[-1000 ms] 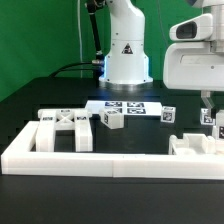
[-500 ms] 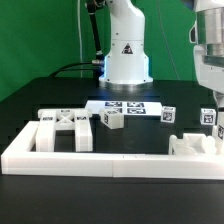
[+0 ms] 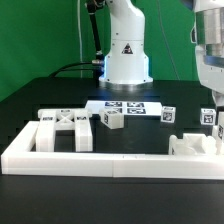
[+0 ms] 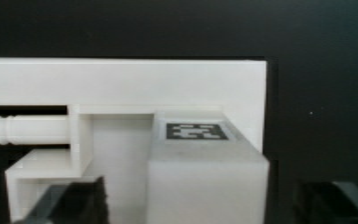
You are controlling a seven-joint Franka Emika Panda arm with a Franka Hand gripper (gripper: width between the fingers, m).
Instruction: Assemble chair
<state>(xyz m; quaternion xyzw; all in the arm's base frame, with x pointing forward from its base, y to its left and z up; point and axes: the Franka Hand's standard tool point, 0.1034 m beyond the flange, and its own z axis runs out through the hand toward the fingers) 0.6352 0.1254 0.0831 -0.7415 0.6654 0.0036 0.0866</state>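
Exterior view — black table point(image 3: 30, 100) | green backdrop point(image 3: 40, 30) | end effector point(image 4: 197, 205) released, astride chair part point(image 4: 194, 165)

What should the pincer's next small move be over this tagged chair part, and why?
Probably ease straight down before closing. In the wrist view the pincer looks open, with its fingers on either side of the tagged chair part and a gap showing beside it, so nothing seems gripped yet. The side peg sits away from the fingers.

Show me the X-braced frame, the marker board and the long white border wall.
X-braced frame point(image 3: 64, 128): exterior view, on the crossing of its braces.
marker board point(image 3: 125, 107): exterior view, on its middle.
border wall point(image 3: 100, 162): exterior view, on its front face.
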